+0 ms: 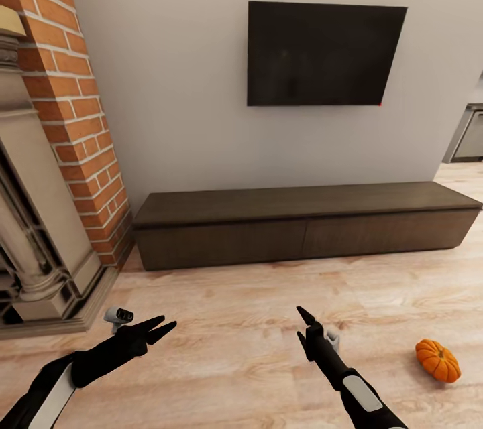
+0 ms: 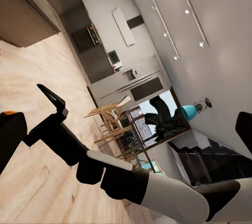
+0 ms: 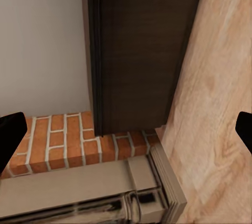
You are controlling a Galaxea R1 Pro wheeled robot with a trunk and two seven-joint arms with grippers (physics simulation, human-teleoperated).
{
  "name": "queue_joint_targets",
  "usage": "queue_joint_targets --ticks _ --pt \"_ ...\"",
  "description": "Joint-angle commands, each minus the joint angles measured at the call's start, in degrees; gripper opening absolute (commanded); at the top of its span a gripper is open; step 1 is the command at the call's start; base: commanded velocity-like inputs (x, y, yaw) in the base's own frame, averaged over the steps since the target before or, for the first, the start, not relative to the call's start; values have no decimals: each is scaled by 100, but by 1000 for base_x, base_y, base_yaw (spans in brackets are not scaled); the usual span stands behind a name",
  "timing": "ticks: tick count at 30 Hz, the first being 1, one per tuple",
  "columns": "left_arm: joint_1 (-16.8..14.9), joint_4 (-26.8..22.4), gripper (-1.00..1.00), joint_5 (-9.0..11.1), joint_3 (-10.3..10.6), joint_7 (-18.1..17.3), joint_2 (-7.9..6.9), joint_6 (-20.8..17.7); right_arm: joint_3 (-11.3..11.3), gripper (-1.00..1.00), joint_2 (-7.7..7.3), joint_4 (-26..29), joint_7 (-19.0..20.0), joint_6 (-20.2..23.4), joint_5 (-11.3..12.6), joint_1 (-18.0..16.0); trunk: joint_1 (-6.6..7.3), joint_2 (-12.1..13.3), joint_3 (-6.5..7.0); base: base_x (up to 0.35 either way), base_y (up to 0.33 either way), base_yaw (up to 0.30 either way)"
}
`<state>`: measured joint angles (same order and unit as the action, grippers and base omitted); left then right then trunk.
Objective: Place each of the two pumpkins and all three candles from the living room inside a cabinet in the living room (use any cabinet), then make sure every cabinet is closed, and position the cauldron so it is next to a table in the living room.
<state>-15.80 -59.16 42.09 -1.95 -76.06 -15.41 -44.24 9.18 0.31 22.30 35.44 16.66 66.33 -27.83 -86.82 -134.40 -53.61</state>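
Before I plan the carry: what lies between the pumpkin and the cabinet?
In the head view, only bare wooden floor lies between the pumpkin and the cabinet; nothing stands on that stretch.

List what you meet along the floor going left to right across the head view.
Fireplace → left hand → right hand → pumpkin.

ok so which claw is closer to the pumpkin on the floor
The right claw. The pumpkin lies on the floor off to its right, while the left claw hangs far across on the fireplace side.
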Motion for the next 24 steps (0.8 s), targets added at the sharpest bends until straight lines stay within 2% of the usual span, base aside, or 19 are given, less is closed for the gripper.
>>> queue_joint_targets --ticks 1,8,15,24 --pt "-2 0 100 18 2 -7 0 -58 21 100 4 5 8 54 48 -3 -2 -2 -6 324 -84 0" --pt "-2 1 100 16 2 -1 3 -58 21 100 25 87 -60 105 64 -29 -2 -2 -6 324 -83 0" --pt "-2 -4 100 7 2 15 5 -58 8 100 31 71 -367 82 14 -301 -2 -2 -6 324 -20 0" --pt "-2 -8 100 9 10 15 29 -58 14 100 42 23 -422 64 82 -328 -2 -2 -6 324 -1 0"
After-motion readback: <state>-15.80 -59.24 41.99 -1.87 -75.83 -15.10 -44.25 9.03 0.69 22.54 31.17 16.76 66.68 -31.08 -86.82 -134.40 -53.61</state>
